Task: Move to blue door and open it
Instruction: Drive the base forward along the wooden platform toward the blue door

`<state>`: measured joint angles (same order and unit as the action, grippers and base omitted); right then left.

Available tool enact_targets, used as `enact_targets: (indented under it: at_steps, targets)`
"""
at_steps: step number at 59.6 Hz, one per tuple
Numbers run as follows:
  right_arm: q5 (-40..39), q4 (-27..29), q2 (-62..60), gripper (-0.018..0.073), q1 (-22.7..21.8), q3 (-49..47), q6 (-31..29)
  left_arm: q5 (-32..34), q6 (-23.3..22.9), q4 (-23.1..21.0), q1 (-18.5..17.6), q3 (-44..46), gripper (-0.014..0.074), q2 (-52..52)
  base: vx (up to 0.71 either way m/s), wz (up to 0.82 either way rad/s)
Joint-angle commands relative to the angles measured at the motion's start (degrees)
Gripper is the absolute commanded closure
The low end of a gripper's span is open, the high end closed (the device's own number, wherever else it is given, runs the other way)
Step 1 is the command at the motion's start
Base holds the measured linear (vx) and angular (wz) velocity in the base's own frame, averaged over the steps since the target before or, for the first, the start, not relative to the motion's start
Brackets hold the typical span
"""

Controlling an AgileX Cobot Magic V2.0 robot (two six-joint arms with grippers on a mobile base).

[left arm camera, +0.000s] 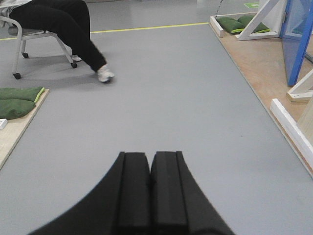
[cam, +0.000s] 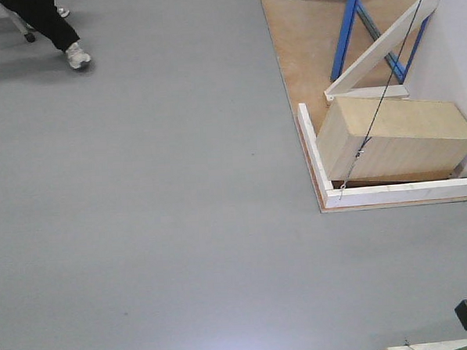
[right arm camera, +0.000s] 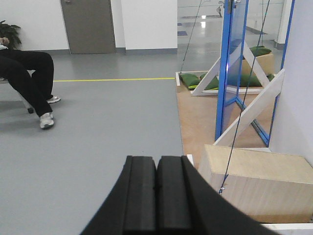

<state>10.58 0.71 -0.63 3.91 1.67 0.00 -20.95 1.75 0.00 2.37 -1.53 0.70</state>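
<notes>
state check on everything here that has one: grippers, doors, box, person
left gripper, shut, empty
right gripper, shut, empty
blue door, seen at a steep angle, untouched, open or shut unclear
grey door, closed
wooden box, lying on the platform
person, seated

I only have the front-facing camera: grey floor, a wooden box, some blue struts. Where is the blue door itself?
Observer: In the right wrist view the blue door stands upright on the wood platform, beyond the wooden box, right of centre.
Operator: Is either end effector open?
Observer: No. The left end effector and the right end effector both show fingers pressed together, holding nothing.
</notes>
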Motion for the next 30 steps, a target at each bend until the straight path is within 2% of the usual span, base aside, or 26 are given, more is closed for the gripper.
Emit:
enact_targets:
  at_steps: [1, 30]
  targets:
    - [-5.15, -0.14, -0.87, 0.0554, -0.3, 1.11, 0.0, 4.48, -0.18, 0.0, 0.06, -0.24, 0.0526, 0.8, 0.0, -0.01]
    - [-5.15, -0.14, -0.87, 0.0554, -0.3, 1.11, 0.0, 4.48, -0.18, 0.0, 0.06, -0.24, 0.0526, 0.8, 0.02, 0.0]
